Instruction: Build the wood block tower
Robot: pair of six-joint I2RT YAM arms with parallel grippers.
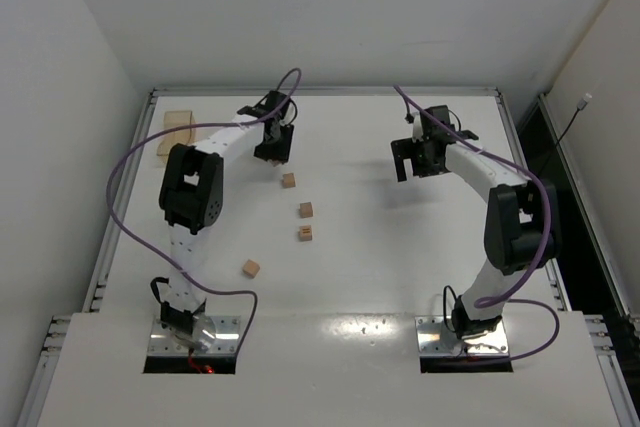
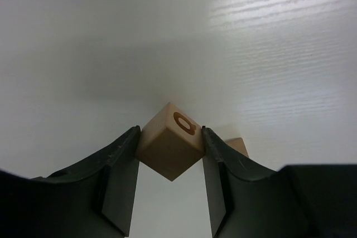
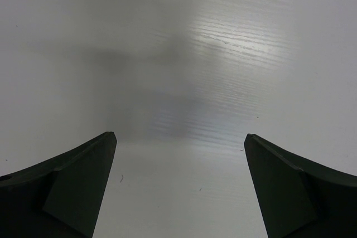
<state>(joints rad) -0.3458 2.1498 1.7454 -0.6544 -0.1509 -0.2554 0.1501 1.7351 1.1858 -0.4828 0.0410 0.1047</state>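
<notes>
My left fingers (image 2: 120,176): clamped on a tilted cube (image 2: 170,149).
My right fingers (image 3: 78,185): apart, empty.
Progress: nothing stacked; loose cubes (image 1: 306,210) mid-frame.

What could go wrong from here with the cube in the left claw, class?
1. The cube sits turned in the left claw, seemingly pinched across its edges rather than its flat faces. It could twist, slip out, or land skewed on a stack.
2. Another block lies just beside one finger. Lowering or swinging the claw could knock it away.
</notes>
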